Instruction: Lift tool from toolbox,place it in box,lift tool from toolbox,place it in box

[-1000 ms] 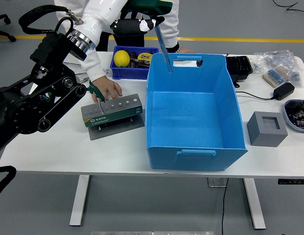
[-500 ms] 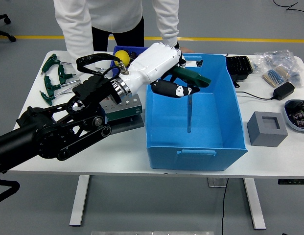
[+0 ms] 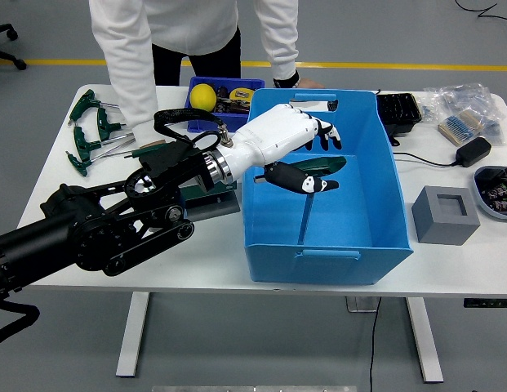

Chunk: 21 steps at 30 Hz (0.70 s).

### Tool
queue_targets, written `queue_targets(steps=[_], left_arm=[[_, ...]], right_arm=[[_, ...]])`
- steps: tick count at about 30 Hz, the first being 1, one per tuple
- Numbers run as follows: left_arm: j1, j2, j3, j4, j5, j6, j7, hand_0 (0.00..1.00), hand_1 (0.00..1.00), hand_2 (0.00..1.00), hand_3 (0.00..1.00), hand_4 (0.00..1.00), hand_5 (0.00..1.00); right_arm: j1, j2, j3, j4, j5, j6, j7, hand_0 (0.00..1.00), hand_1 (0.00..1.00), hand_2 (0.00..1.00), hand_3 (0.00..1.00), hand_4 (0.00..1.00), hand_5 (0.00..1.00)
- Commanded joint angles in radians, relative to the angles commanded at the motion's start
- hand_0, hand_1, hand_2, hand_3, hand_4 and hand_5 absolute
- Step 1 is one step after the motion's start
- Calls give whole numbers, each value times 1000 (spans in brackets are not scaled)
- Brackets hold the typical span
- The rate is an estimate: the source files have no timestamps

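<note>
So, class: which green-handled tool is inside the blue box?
The T-handle tool under the left hand; the others lie on the table's far-left corner.

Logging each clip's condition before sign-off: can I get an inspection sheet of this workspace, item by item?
Surface: white table, crowded.
Job's things: green-handled tool inside the blue box; toolbox mostly hidden behind the arm.
Clutter: green T-handle keys, small blue bin with a yellow ball, grey block, bags of parts.
Hands: left hand over the box, fingers loosened around the tool; right nothing seen.
Cables: black adapter lead.
Surroundings: person at far side.
</note>
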Motion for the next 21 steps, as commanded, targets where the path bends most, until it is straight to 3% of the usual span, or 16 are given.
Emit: queue_targets(steps=[21], left_arm=[[4,-1,-43,2,7,4,-19,442,524,624,680,883,656]], right_arm=[[2,-1,-3,-1,8,0,2,725,695,735,587,827,725]])
